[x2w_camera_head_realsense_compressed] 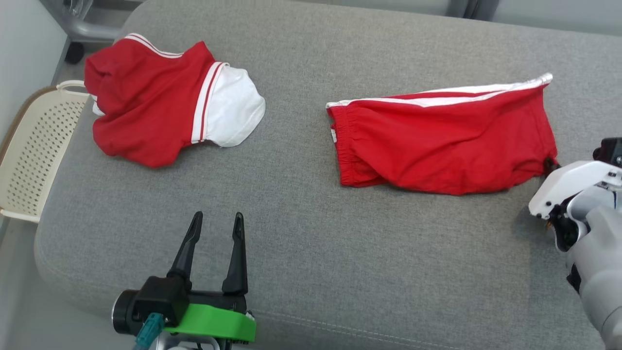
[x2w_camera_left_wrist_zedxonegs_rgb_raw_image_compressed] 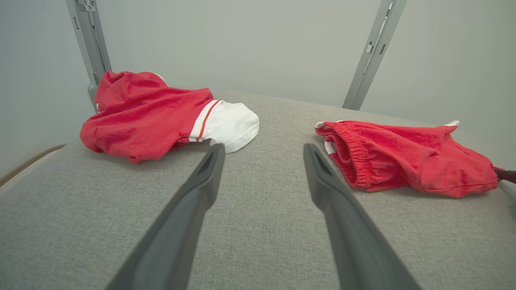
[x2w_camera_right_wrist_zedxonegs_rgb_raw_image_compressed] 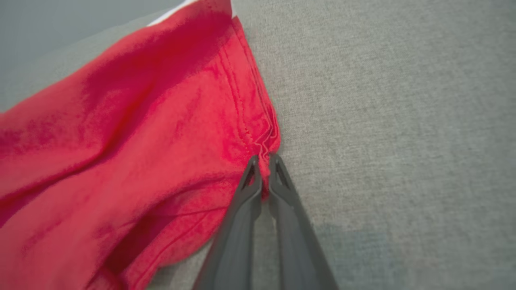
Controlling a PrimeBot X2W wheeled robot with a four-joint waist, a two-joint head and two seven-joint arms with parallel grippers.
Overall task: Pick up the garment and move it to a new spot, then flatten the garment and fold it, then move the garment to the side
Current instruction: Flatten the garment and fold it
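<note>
Garment: red shorts (x2w_camera_head_realsense_compressed: 447, 141) lie on the right half of the grey cushion (x2w_camera_head_realsense_compressed: 301, 253). Their long axis runs left to right, with the waistband toward the middle and the leg hem toward the right arm.
Right hand (x2w_camera_right_wrist_zedxonegs_rgb_raw_image_compressed: 264, 161): fingers pinched together on the near hem corner of the shorts.
Left hand (x2w_camera_head_realsense_compressed: 217, 218): fingers apart, empty, well short of the waistband.
Key relation: the shorts trail leftward from the right hand, so expect a lift to drag their whole length behind it.
Other item: red-and-white top (x2w_camera_head_realsense_compressed: 150, 102) at far left, apart from the shorts.
Hidden: in the head view the wrist housing mostly covers the right fingertips, and you cannot tell how many layers are pinched.
</note>
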